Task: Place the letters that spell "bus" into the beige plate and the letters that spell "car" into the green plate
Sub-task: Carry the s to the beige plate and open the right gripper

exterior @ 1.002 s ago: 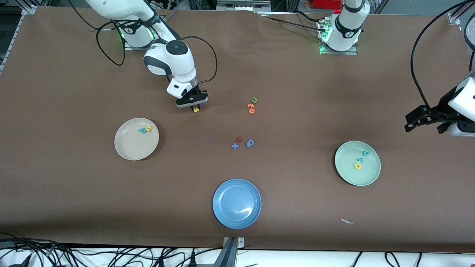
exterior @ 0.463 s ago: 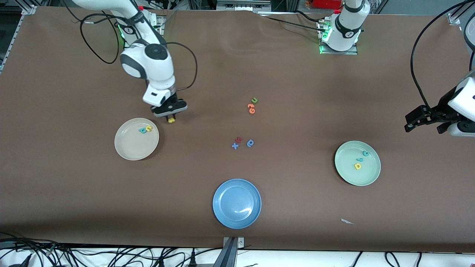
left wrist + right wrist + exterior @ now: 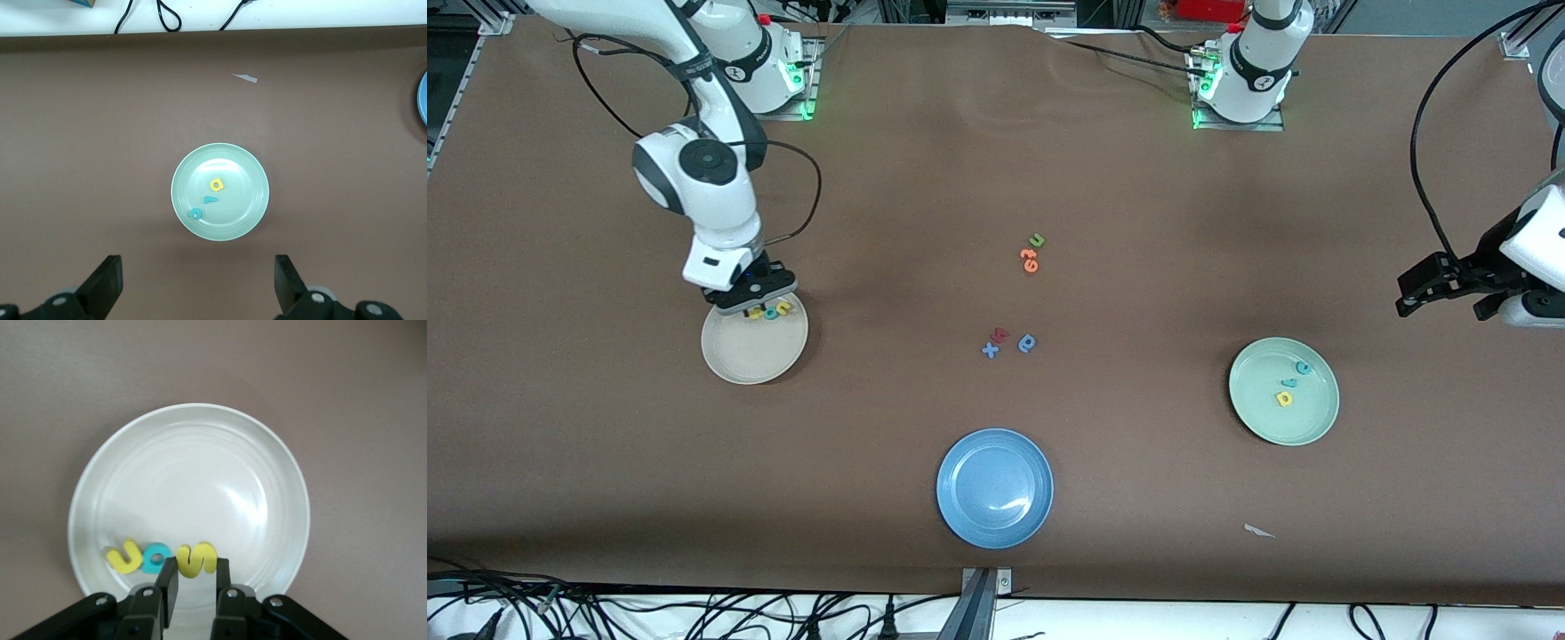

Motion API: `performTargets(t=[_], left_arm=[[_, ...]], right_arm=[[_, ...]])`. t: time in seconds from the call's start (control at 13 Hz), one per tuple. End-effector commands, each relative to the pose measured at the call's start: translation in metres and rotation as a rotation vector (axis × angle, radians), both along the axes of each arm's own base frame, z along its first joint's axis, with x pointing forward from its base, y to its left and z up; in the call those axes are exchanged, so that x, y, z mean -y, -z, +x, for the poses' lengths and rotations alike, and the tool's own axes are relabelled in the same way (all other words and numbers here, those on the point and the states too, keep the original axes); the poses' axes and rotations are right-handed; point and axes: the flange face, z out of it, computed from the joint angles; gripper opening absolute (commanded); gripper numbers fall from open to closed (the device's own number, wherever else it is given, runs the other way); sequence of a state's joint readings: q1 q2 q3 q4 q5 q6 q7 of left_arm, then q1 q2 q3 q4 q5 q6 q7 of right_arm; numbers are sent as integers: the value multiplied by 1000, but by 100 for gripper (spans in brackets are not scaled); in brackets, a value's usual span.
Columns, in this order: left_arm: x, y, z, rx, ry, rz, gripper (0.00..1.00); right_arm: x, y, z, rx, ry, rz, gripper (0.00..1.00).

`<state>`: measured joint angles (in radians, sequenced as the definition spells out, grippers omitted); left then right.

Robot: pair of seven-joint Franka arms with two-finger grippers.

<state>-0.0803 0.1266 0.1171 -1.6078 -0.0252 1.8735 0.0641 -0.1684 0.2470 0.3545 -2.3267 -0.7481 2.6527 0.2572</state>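
The beige plate (image 3: 747, 356) holds the teal b (image 3: 157, 557) and yellow u (image 3: 124, 557), the yellow s (image 3: 196, 560) pinched above it, while the green plate (image 3: 1307, 418) holds teal c (image 3: 1304, 367), teal r (image 3: 1288, 383) and yellow a (image 3: 1284, 399).

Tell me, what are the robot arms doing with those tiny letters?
The right gripper is shut on a yellow s, holding it over the beige plate, where a teal b and yellow u already lie. The green plate holds c, a and r. The left gripper waits, open.
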Motion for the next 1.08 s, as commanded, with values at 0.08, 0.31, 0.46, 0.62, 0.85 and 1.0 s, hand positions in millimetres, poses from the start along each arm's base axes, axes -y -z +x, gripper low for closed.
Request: performTargets(t=[0.08, 0.31, 0.46, 0.62, 0.85, 1.0], left_arm=[[0, -2, -1, 3, 11, -22, 100], [1, -2, -1, 3, 13, -22, 100], [1, -2, -1, 3, 13, -22, 100], [0, -2, -1, 3, 11, -22, 100], [1, -2, -1, 3, 13, -22, 100], [1, -2, -1, 3, 13, -22, 100]], right_arm=[[-8, 1, 14, -12, 25, 51, 31], [-8, -1, 20, -7, 38, 62, 66], [-8, -6, 25, -2, 72, 87, 88], [-7, -5, 25, -7, 79, 88, 99], [-5, -8, 24, -47, 155, 98, 99], [-9, -30, 36, -93, 222, 73, 99]])
